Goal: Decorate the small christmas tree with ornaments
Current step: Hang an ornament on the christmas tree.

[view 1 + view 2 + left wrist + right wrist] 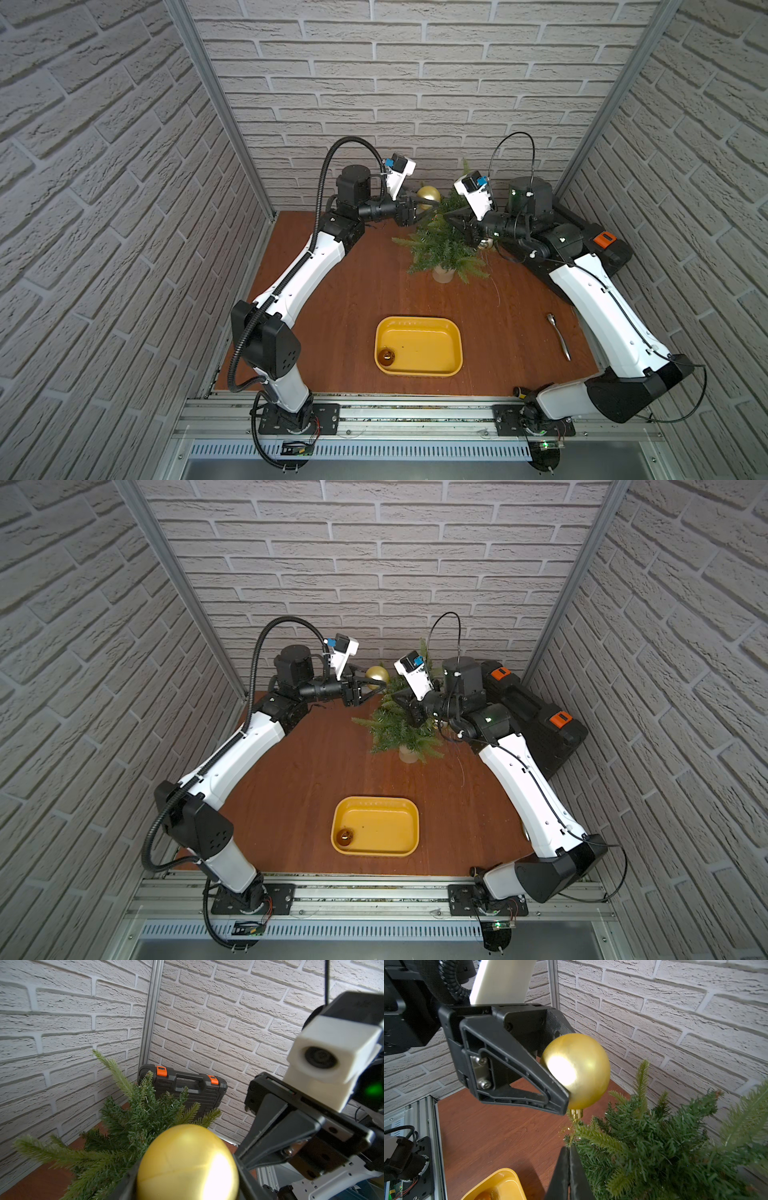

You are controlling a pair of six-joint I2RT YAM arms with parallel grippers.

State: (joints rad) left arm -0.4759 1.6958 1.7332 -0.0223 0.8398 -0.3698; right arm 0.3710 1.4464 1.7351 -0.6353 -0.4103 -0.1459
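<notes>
The small christmas tree (444, 245) (399, 729) stands in a cream pot (443, 274) at the back of the table. My left gripper (430, 208) (185, 1174) is shut on a large matte gold ornament (428, 195) (579, 1070), held beside the tree's upper fronds. The ball's gold string (572, 1132) runs down from its cap to my right gripper (569, 1148) (449, 216), whose jaws are pressed together on it at the foliage edge. A small shiny ball (484, 244) hangs on the tree's right side. An amber ball (386, 356) lies in the tray.
A yellow tray (415, 319) (374, 799) sits at the front middle of the brown table. A metal spoon (559, 336) lies to its right. A black tool case (602, 245) (187, 1088) with orange latches fills the back right corner. Brick walls close three sides.
</notes>
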